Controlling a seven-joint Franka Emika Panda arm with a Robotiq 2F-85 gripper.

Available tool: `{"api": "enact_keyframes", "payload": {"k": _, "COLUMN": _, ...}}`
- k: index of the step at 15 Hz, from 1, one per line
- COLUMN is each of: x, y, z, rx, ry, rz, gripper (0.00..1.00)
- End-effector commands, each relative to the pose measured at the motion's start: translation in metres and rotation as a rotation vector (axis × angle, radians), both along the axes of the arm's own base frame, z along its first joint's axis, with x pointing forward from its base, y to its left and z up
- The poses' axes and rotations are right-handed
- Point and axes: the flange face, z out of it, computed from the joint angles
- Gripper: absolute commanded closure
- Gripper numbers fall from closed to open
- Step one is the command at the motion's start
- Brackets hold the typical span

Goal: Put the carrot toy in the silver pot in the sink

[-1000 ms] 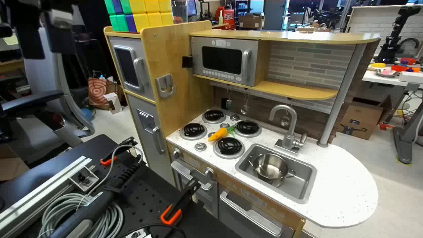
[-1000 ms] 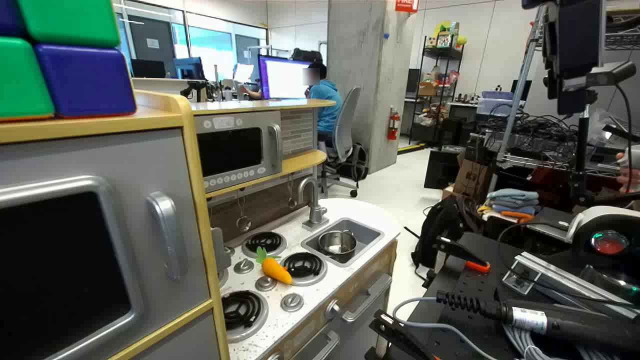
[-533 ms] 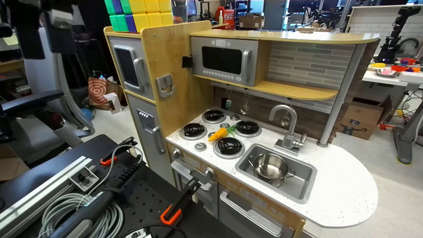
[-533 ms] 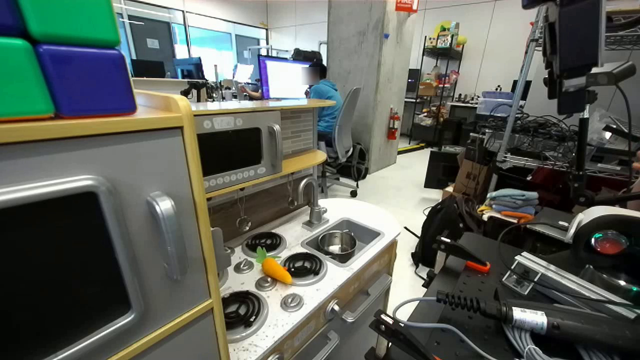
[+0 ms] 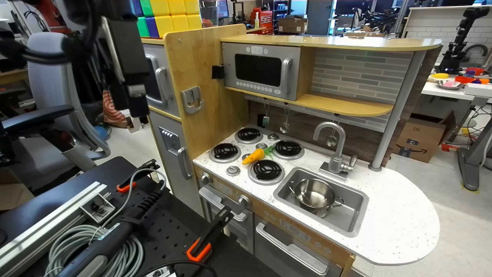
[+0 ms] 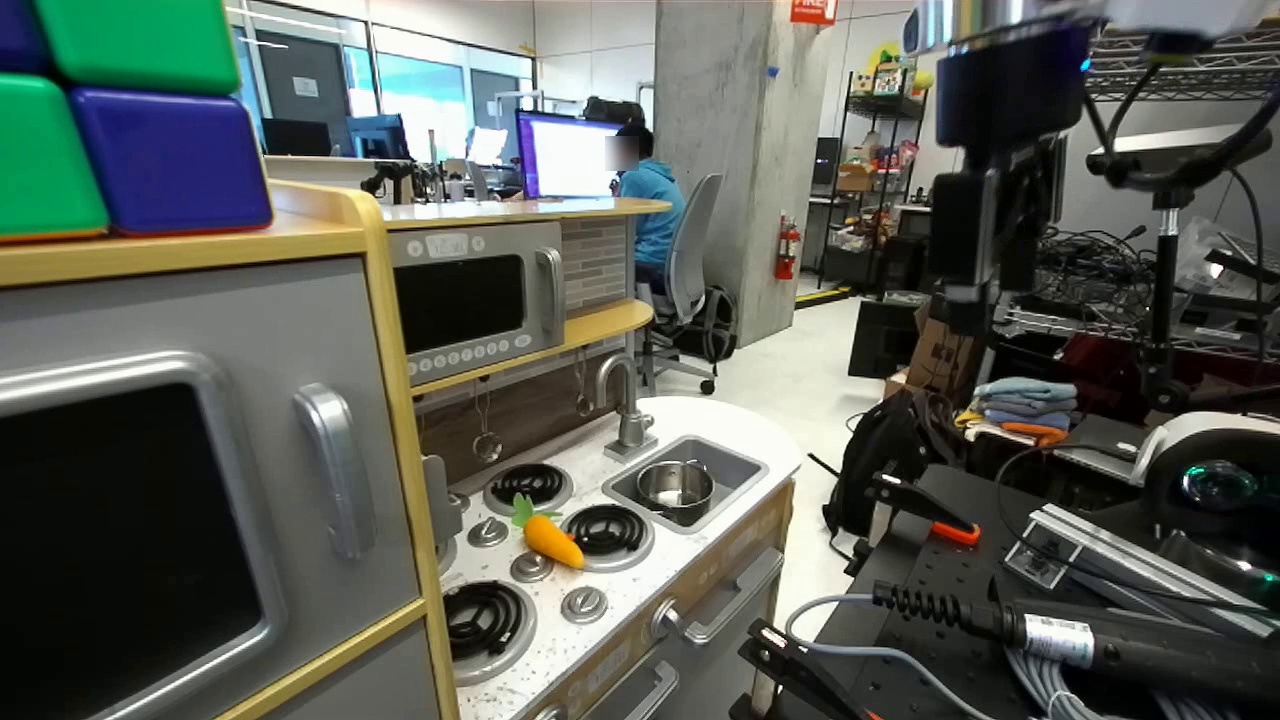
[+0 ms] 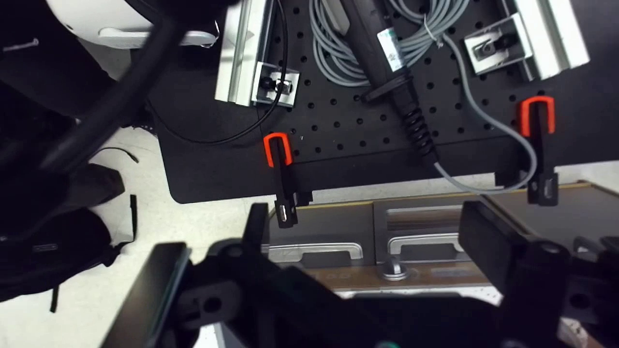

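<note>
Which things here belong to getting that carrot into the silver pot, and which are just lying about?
Part of the job:
carrot toy
silver pot
sink

Just lying about:
coiled gray cable
colored blocks
folded cloths
cardboard box

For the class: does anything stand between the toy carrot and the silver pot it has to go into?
Nothing tall does, judging by both exterior views. On the straight line from the carrot to the pot lie a low burner and the sink rim. The faucet stands at the back, off that line.
</note>
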Motion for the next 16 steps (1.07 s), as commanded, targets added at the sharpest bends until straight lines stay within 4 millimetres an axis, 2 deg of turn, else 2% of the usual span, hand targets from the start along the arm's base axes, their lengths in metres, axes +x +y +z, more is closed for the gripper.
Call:
{"api": "enact_keyframes", "payload": {"k": 1, "x": 0.033, "y": -0.013, "z": -0.057, "rx": -0.037, "ry": -0.042, "rz": -0.146, "gripper": 0.00}}
{"api": "enact_keyframes", "payload": {"k": 5, "x": 0.080, "y": -0.013, "z": -0.093, "rx": 0.010, "ry": -0.195, "rz": -0.227, "gripper": 0.00}}
{"api": "enact_keyframes", "payload": {"k": 10, "x": 0.136, "y": -0.012, "z": -0.111, "rx": 0.058, "ry": -0.369, "rz": -0.286, "gripper": 0.00}}
{"api": "enact_keyframes", "payload": {"k": 11, "x": 0.136, "y": -0.007, "z": -0.113, "rx": 0.064, "ry": -0.303, "rz": -0.282, "gripper": 0.00}}
{"api": "enact_keyframes", "payload": {"k": 12, "x": 0.120, "y": -0.010, "z": -0.108, "rx": 0.059, "ry": -0.331, "rz": -0.276, "gripper": 0.00}}
{"api": "enact_keyframes", "payload": {"k": 16, "x": 0.133, "y": -0.007, "z": -0.115, "rx": 0.066, "ry": -0.317, "rz": -0.277, "gripper": 0.00}}
